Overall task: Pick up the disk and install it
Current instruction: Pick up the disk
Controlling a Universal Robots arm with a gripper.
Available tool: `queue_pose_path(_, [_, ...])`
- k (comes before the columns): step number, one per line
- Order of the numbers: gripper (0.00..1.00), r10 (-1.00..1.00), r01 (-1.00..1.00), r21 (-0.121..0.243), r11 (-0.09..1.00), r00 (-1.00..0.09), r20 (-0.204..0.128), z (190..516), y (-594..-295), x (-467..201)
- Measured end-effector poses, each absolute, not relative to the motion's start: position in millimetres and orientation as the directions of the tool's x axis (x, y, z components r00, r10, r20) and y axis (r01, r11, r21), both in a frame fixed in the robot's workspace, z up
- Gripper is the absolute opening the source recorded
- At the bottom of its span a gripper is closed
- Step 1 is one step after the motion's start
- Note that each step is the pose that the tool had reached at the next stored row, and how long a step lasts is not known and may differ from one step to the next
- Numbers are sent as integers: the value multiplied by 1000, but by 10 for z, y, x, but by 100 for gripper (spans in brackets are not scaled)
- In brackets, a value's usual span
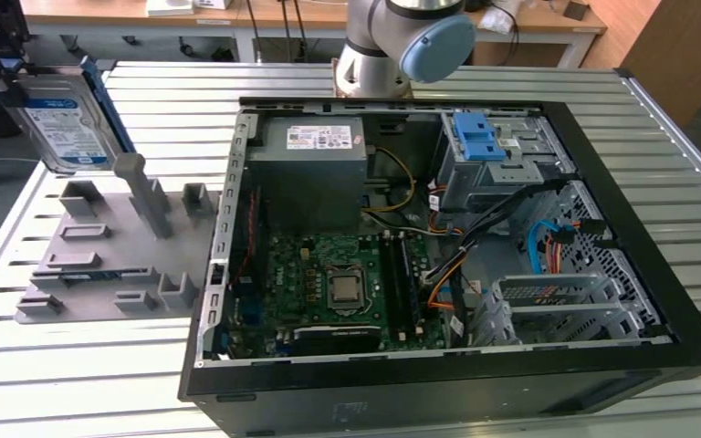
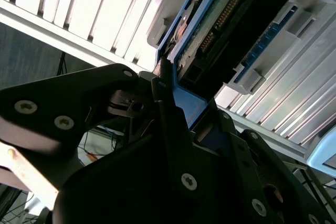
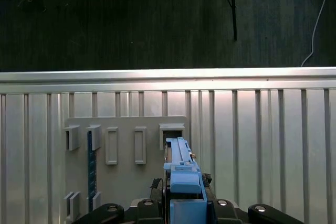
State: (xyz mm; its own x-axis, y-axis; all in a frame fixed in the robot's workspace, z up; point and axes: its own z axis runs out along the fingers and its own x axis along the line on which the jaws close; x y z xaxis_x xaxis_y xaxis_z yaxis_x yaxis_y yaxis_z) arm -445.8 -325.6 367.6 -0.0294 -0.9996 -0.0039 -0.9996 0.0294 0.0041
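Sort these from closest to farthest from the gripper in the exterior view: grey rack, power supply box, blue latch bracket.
1. The grey rack, just under the gripper holding the disk, at the exterior view's left.
2. The power supply box, in the middle.
3. The blue latch bracket, farther right.

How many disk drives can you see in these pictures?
1. The disk stands upright at the exterior view's left, by the grey rack, clamped in the tool. More could be hidden inside the metal drive cage of the computer.
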Motion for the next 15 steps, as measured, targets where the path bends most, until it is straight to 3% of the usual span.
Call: queue_pose_path(15, [36, -1000, -1000, 4, 29, -29, -4, 3782, -3245, -4458])
